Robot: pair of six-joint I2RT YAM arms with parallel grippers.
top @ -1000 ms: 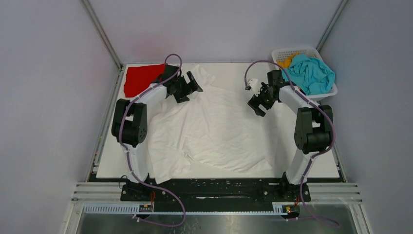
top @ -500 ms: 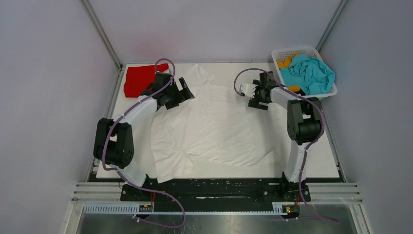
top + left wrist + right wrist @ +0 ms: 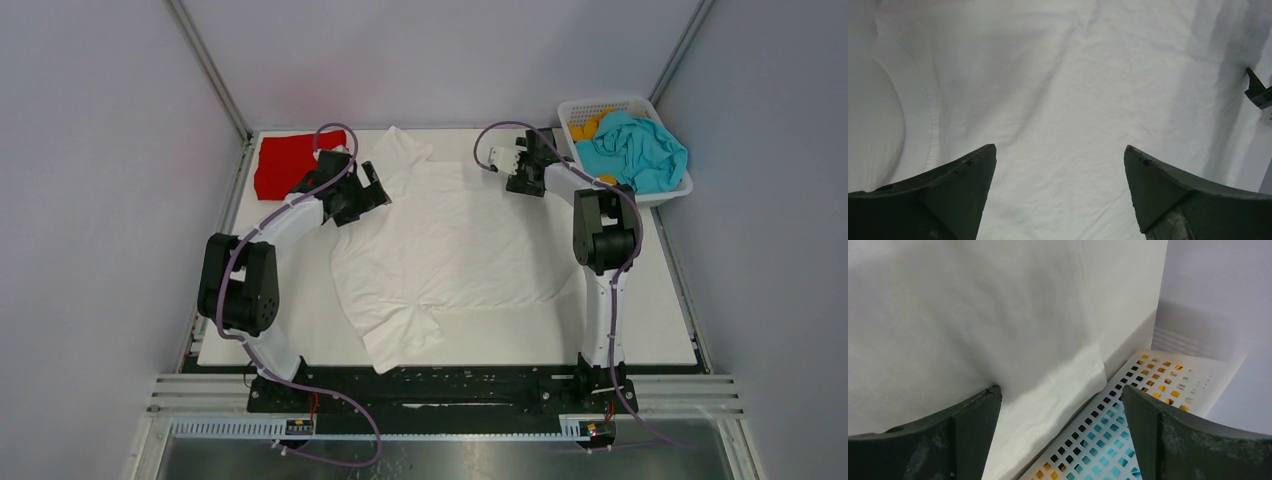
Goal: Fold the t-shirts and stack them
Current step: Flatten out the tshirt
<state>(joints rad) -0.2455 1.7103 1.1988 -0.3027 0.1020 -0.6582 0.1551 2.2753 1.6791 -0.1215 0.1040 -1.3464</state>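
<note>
A white t-shirt (image 3: 455, 240) lies spread on the white table, its near left corner bunched (image 3: 400, 340). My left gripper (image 3: 375, 188) is open low over the shirt's far left part, next to a sleeve (image 3: 405, 150). The left wrist view shows only white cloth (image 3: 1063, 85) between its spread fingers (image 3: 955, 190). My right gripper (image 3: 528, 165) is open at the shirt's far right edge, beside the basket. In the right wrist view, the left finger (image 3: 968, 425) is over the cloth. A red t-shirt (image 3: 285, 160) lies folded at the far left. Teal (image 3: 635, 150) and orange-yellow (image 3: 585, 125) shirts sit in the basket.
The white lattice basket (image 3: 672, 192) stands at the far right corner; its wall (image 3: 1148, 405) fills the lower right of the right wrist view. Grey enclosure walls close in the table at the back and sides. Bare table (image 3: 620, 320) shows at the near right.
The right arm has reached farther toward the back. The white shirt has slid away from the front edge, toward the far side and right, and its near left corner has bunched up.
</note>
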